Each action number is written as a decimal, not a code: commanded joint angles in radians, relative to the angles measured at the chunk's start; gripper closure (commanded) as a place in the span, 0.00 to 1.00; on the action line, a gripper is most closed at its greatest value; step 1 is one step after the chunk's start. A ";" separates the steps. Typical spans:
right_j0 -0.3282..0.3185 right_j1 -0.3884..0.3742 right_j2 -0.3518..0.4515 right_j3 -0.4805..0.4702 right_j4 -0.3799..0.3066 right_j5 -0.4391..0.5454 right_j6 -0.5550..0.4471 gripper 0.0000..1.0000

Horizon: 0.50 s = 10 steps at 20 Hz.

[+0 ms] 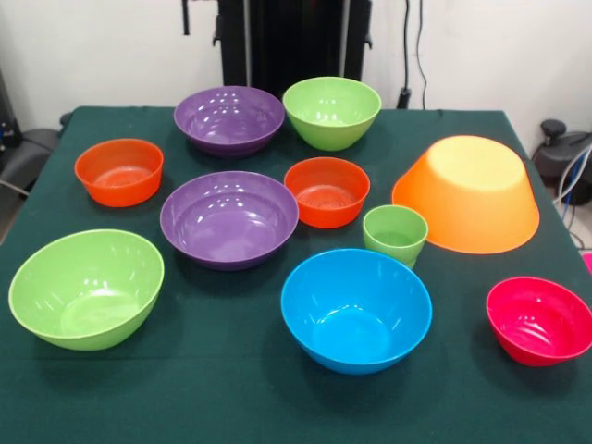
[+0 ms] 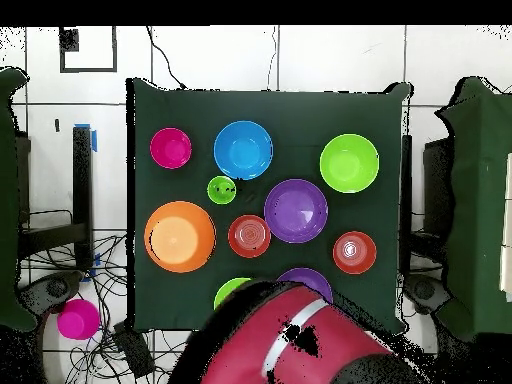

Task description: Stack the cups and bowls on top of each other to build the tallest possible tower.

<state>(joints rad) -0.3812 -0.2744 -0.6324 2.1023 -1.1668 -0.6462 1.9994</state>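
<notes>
gripper just visible at the front view's top edge; overhead only the arm shows, drawn back over the table's robot side. nothing is stacked: nearest it lie the purple bowls, then the cup, farthest the blue bowl. the next move probably calls for reaching out to a first piece.

Arm is drawn back over the table's robot-side edge; overhead view shows only its bulky red body with a white stripe and black parts, filling the bottom middle. Front view shows the black pedestal upright at the top centre, and a black gripper finger coming down left of it. Gripper shows only partly, at the front view's top edge, so no finger state can be read.
</notes>
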 commanded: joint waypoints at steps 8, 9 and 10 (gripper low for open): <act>0.269 -0.197 0.301 -0.129 -0.321 0.149 0.503 0.00; 0.279 -0.191 0.299 -0.139 -0.330 0.147 0.518 0.00; 0.290 -0.187 0.297 -0.147 -0.335 0.147 0.533 0.00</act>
<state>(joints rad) -0.1400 -0.4434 -0.5179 2.0988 -1.4137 -0.6247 2.2028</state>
